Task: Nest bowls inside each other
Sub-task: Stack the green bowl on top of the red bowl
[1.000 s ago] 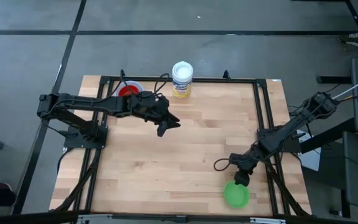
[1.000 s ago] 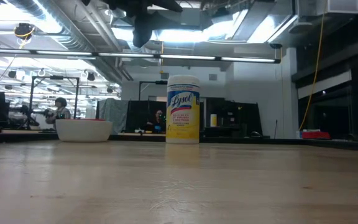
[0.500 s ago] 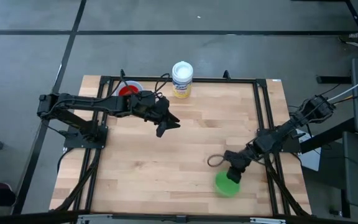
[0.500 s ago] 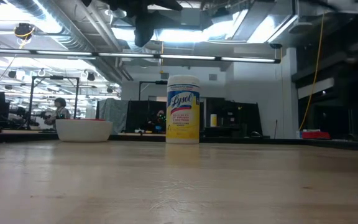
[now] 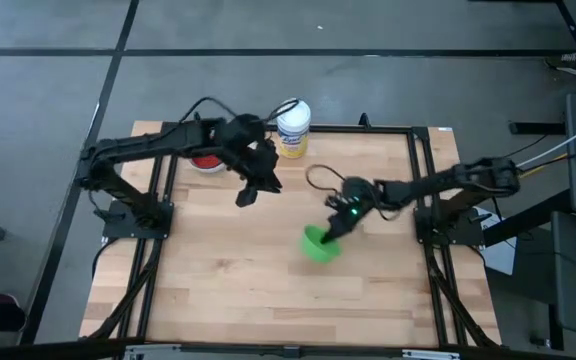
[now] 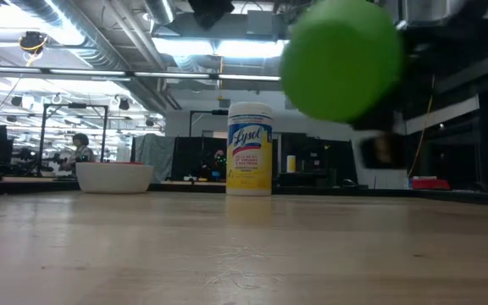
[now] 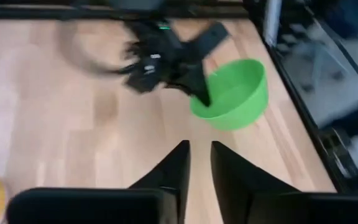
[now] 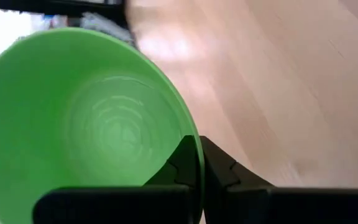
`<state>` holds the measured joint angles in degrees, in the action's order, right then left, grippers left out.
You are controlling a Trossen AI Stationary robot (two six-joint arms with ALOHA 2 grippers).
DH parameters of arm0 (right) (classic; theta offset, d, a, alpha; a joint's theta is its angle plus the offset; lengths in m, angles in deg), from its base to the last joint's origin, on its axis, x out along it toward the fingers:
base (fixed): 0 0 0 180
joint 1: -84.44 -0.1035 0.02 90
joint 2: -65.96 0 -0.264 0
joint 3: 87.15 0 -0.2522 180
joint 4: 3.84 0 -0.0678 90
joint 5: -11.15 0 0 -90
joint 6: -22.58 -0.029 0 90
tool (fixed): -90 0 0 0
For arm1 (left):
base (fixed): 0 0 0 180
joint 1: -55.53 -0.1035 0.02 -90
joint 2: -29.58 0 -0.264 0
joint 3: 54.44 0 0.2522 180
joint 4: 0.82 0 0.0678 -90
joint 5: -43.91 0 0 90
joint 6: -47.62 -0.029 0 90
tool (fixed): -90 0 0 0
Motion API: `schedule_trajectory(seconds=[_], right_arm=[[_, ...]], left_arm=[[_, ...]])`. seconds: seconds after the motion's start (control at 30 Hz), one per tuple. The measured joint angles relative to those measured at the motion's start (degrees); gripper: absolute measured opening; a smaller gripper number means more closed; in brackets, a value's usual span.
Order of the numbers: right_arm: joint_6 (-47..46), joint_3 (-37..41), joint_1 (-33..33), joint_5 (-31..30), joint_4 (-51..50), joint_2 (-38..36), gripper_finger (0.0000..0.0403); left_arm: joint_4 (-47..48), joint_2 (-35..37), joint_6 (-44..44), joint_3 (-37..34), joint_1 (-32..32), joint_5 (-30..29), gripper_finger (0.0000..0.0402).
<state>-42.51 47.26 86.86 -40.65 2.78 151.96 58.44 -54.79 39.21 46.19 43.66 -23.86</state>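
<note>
A green bowl point(image 5: 318, 244) hangs tilted above the middle of the table, high up in the low view point(image 6: 341, 59), with my right gripper point(image 5: 336, 228) shut on its rim. A white bowl point(image 6: 113, 177) with a red bowl point(image 5: 206, 161) inside stands on its base at the far left, partly hidden from above by my left arm. My left gripper point(image 5: 247, 193) hovers left of the green bowl, pointing toward it. Its fingers point(image 7: 180, 158) stand a narrow gap apart with nothing between them. My right gripper pinches the green bowl's rim point(image 8: 190, 142), one finger inside the bowl and one outside. The fingers come slanting down from the table's right side. The bowl is lifted clear of the table and tilted, its mouth point(image 7: 232, 87) turned up and toward my right gripper.
A tall white wipes container point(image 5: 293, 126) with a yellow label stands at the far edge behind my left gripper. A black frame point(image 5: 423, 170) runs along the table's sides. Bare wood point(image 5: 268, 290) lies under and in front of the green bowl.
My right gripper has shut on the green bowl's rim at the near right. It has lifted the bowl clear and swung it toward the table's middle, tipping it. My left gripper has risen and rolled, and its fingers have come closer together.
</note>
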Motion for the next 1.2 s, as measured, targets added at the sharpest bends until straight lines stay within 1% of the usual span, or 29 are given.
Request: schedule_trajectory(seconds=[0.1, 0.2, 0.3, 0.4, 0.47, 0.5, 0.6, 0.77, 0.97, 1.2], right_arm=[[5.80, -8.66, 2.41, 5.47, -3.35, 6.23, 0.0002], [11.60, -17.86, 2.90, 8.73, -8.86, 13.20, 0.0001], [15.18, -25.80, 2.90, 11.61, -11.87, 19.72, 0.0001], [16.35, -31.40, 3.11, 13.82, -11.87, 24.47, 0.0001], [17.28, -33.37, 3.89, 14.73, -12.03, 26.17, 0.0001], [17.61, -34.03, 4.45, 14.90, -11.97, 26.72, 0.0001], [17.99, -34.58, 6.87, 15.20, -11.98, 26.86, 0.0001], [18.21, -36.23, 10.03, 16.92, -12.06, 26.86, 0.0001], [18.88, -39.34, 10.60, 17.35, -11.94, 26.86, 0.0001], [19.50, -39.78, 10.60, 17.84, -12.99, 26.86, 0.0001]], left_arm=[[8.52, -4.55, -5.81, 6.83, -1.62, 5.94, 0.0040], [15.59, -9.08, -10.30, 12.58, -2.74, 11.19, 0.0031], [21.98, -12.56, -14.16, 16.87, -3.07, 13.99, 0.0030], [27.74, -14.93, -16.22, 18.94, -3.03, 18.23, 0.0038], [29.91, -15.57, -16.37, 19.02, -2.98, 21.19, 0.0047], [30.88, -15.67, -16.68, 19.02, -2.97, 21.45, 0.0051], [32.37, -15.70, -17.80, 19.02, -2.44, 19.95, 0.0068], [32.79, -16.79, -18.00, 19.08, -1.64, 19.83, 0.0093], [32.31, -18.62, -18.35, 19.08, -1.78, 19.42, 0.0113], [32.90, -19.27, -18.23, 19.08, -1.78, 20.47, 0.0118]])
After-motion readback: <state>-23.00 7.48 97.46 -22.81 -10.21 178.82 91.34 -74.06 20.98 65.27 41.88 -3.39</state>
